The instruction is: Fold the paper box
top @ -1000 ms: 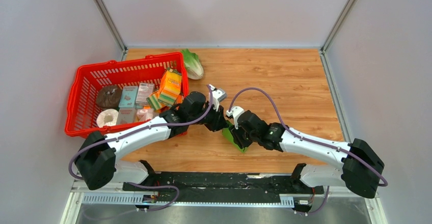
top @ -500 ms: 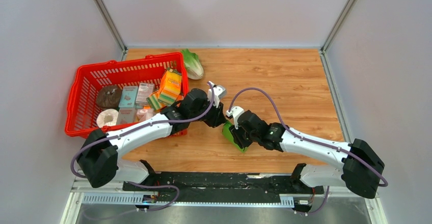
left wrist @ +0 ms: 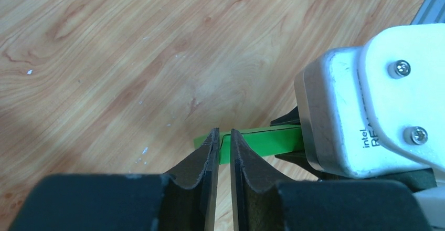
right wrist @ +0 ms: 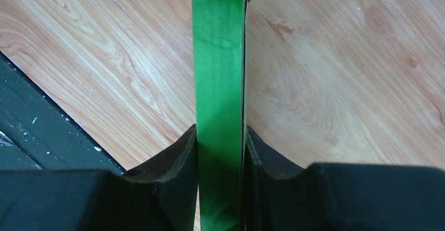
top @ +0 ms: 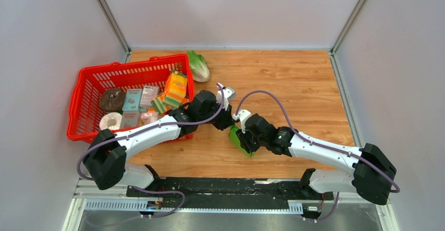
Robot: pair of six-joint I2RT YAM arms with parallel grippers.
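Left wrist — paper box (left wrist: 262,139), "intel" casing (left wrist: 362,110)

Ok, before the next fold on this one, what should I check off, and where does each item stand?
1. Clamp of the right gripper across the paper box: ok.
2. Box edge between the jaws of the left gripper: ok.
3. Left jaws pressing the card firmly: cannot tell.
4. Box fully closed: cannot tell, its far end is hidden.
5. Clearance between the left arm and the red basket: cannot tell, they overlap from above.
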